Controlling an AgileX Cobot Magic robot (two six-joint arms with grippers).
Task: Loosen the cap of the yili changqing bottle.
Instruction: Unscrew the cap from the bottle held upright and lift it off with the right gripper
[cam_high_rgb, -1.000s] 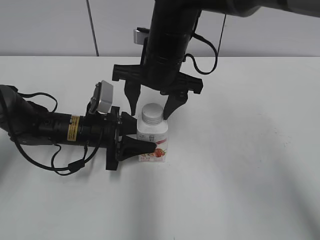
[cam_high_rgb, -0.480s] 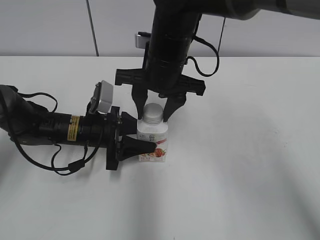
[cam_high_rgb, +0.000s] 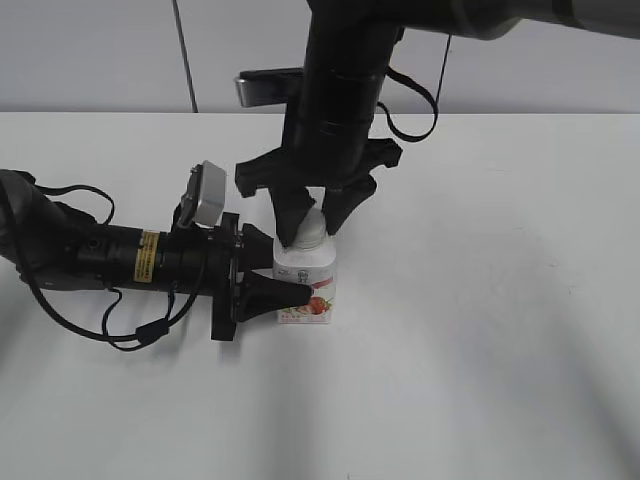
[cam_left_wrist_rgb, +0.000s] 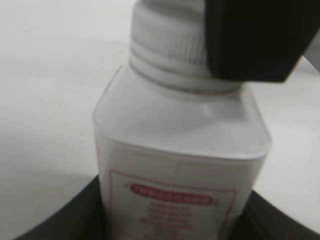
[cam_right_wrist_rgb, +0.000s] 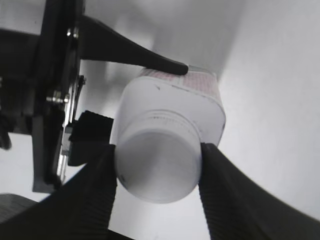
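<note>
We see a white counter (cam_high_rgb: 500, 350) carrying everything, with both arms meeting near its middle. The left gripper (cam_high_rgb: 290, 292) lies low and reaches in sideways, its jaws pinching the yili changqing bottle (cam_high_rgb: 305, 283) around the body; the left wrist view shows the dark jaws rising on either side of the labelled wall. We judge this hold is there to keep the bottle upright and stop it spinning while the top is worked.

The right gripper (cam_high_rgb: 311, 222) comes straight down from above, and its jaws are pressed against the cap (cam_high_rgb: 310, 228) from two opposite sides. The right wrist view shows this best: ribbed fingers (cam_right_wrist_rgb: 92, 192) touch the cap's (cam_right_wrist_rgb: 158, 169) rim left and right, with the bottle's squarish shoulders (cam_right_wrist_rgb: 172, 112) below. A vertical approach puts the wrist's turning axis in line with the neck, which suits unscrewing.

The bottle stands on the counter just in front of the left arm, strawberry label facing us. In the left wrist view one dark finger (cam_left_wrist_rgb: 255, 40) covers part of the cap (cam_left_wrist_rgb: 167, 42); the view is blurred, so we cannot tell whether the cap has lifted off its threads at all. Twisting seems the step in hand.
</note>
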